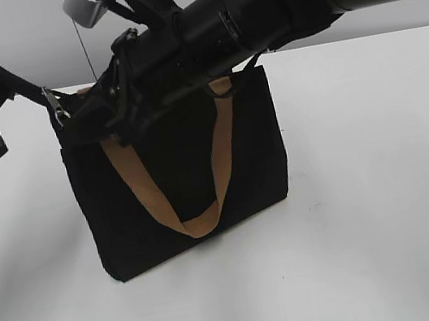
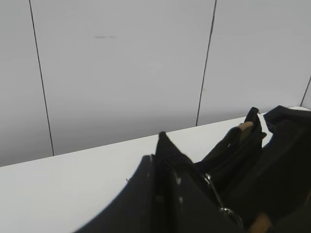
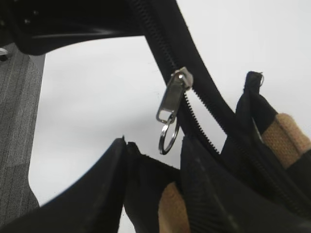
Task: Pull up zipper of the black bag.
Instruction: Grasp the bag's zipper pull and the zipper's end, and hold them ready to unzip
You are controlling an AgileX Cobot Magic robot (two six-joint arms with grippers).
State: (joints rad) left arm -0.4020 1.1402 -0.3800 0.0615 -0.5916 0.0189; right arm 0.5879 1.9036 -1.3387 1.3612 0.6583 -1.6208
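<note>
Bag [image 1: 194,188] stands upright centre of the exterior frame on a white table [image 1: 383,182], tan handle [image 1: 194,213] hanging down the front

Zipper [image 1: 55,105] sits at the bag's top left corner in the exterior view, silver pull dangling. Right wrist view shows it best: slider [image 3: 180,80] on the track [image 3: 204,97], tab and ring [image 3: 167,136] hanging free, nothing pinching them

Left gripper [image 1: 18,93] comes in from the left edge and seems to hold the corner fabric just left of the slider; jaws look closed on cloth, but the contact is dark so I can't tell for sure. Left wrist view mostly shows white wall and table, with black fabric and a glint of the ring [image 2: 226,211] at the bottom

Right gripper [image 1: 88,120] reaches across over the bag top, fingers [image 3: 112,184] dark and out of focus low in its wrist view; they look spread, with the ring just above the gap

Key relation: pull hangs right in front of the right jaws, slightly above; track runs from upper centre to lower right of the right wrist frame. Right arm is nearer to grab it, left anchors the end
</note>
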